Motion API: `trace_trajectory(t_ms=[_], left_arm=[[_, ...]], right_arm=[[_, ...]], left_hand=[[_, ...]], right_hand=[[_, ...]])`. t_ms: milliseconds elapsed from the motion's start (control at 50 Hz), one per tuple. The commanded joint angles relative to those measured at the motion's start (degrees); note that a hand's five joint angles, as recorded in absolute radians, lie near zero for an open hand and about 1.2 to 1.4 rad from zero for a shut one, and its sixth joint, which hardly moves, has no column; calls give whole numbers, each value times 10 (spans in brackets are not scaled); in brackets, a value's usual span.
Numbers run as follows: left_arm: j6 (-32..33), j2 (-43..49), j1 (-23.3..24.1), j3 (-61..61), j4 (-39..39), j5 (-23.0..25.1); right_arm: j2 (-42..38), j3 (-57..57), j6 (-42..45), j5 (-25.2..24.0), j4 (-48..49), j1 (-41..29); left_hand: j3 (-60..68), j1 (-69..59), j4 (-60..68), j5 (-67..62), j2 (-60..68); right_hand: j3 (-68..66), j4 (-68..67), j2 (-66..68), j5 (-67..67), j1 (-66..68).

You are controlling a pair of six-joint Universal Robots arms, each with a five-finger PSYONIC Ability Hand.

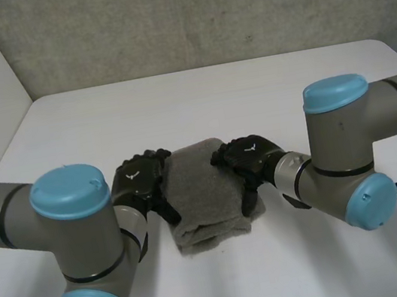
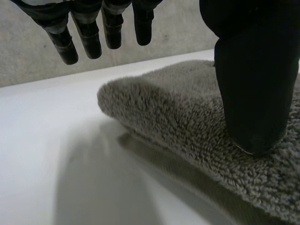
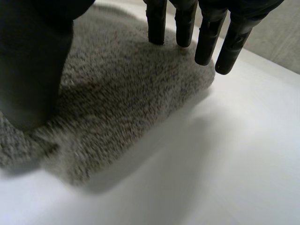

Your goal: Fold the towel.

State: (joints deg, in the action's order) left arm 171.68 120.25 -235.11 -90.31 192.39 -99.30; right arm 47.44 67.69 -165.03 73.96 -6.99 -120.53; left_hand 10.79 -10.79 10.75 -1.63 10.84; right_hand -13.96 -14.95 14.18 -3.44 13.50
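Towel [image 1: 204,193] folded on table [image 1: 213,100]; left hand [image 1: 139,177], right hand [image 1: 249,157] thumbs atop.

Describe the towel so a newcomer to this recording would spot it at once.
On the white table, look between the left hand and the right hand, both black. The towel lies there folded into a narrow bundle, a thumb resting on each side. It is the only soft, fuzzy grey thing there.
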Motion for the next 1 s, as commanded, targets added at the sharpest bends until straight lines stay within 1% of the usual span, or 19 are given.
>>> trace_trajectory(t_ms=[20, 100, 180, 260, 280, 300, 320, 340, 360, 380, 400, 440, 500, 540, 580, 600, 700, 800, 1000], left_arm=[[24, 27, 1, 8, 6, 2], [59, 32, 1, 16, 5, 1], [69, 24, 0, 21, 4, 1], [70, -31, -10, 50, -14, 2], [70, -31, -10, 50, -14, 2], [70, -57, -15, 59, -31, 3], [71, -80, -29, 72, -51, 6], [71, -80, -29, 72, -51, 6], [71, -104, -48, 87, -74, 7], [72, -124, -64, 101, -99, 9], [72, -124, -64, 102, -99, 9], [73, -154, -82, 129, -154, 16], [72, -164, -90, 139, -176, 25], [70, -189, -102, 150, -203, 44], [68, -204, -114, 151, -206, 52], [68, -216, -127, 146, -207, 58], [65, -236, -147, 133, -207, 75], [65, -249, -148, 124, -194, 89], [67, -262, -146, 114, -178, 90]], right_arm=[[-19, -4, 59, 0, 4, -1], [-7, -4, 53, -2, 7, -1], [41, -3, 43, -2, 11, 0], [85, -3, 25, 0, 15, 7], [110, -3, 12, 6, 16, 8], [137, -2, -3, 9, 17, 14], [137, -2, -3, 9, 17, 14], [165, 1, -19, 12, 18, 27], [190, 2, -34, 16, 17, 42], [190, 2, -34, 16, 17, 43], [212, 3, -48, 23, 17, 57], [230, 8, -63, 29, 16, 71], [254, 22, -83, 46, 9, 97], [263, 36, -86, 59, 7, 112], [281, 57, -78, 78, 14, 127], [281, 57, -78, 78, 14, 127], [303, 61, -74, 95, 14, 131], [317, 68, -73, 100, 15, 126], [313, 71, -72, 100, 18, 123]], left_hand=[[16, -16, 17, -8, 16], [14, -14, 15, -6, 14], [11, -11, 11, -3, 11], [8, -8, 8, 1, 7], [8, -8, 8, 1, 7], [4, -4, 5, 4, 4], [1, -1, 1, 7, 1], [1, -1, 1, 7, 0], [-2, 2, -2, 11, -3], [-6, 6, -5, 14, -6], [-6, 6, -5, 14, -6], [-7, 7, -7, 16, -8], [-6, 6, -5, 14, -6], [-7, 7, -7, 16, -8], [-7, 7, -7, 16, -8], [-6, 6, -5, 14, -6], [-7, 7, -7, 16, -8], [-7, 7, -7, 16, -8], [-7, 7, -7, 16, -8]], right_hand=[[40, 50, -42, 34, -35], [40, 50, -42, 34, -35], [40, 50, -42, 34, -35], [40, 50, -42, 34, -35], [40, 50, -42, 34, -35], [40, 50, -42, 34, -35], [40, 50, -42, 34, -35], [40, 50, -42, 34, -35], [40, 50, -42, 34, -35], [40, 50, -42, 34, -35], [40, 50, -42, 34, -35], [40, 50, -42, 34, -35], [40, 50, -42, 34, -35], [40, 50, -42, 34, -35], [40, 50, -42, 34, -35], [40, 50, -42, 34, -35], [40, 50, -42, 34, -35], [40, 50, -42, 34, -35], [40, 50, -42, 34, -35]])
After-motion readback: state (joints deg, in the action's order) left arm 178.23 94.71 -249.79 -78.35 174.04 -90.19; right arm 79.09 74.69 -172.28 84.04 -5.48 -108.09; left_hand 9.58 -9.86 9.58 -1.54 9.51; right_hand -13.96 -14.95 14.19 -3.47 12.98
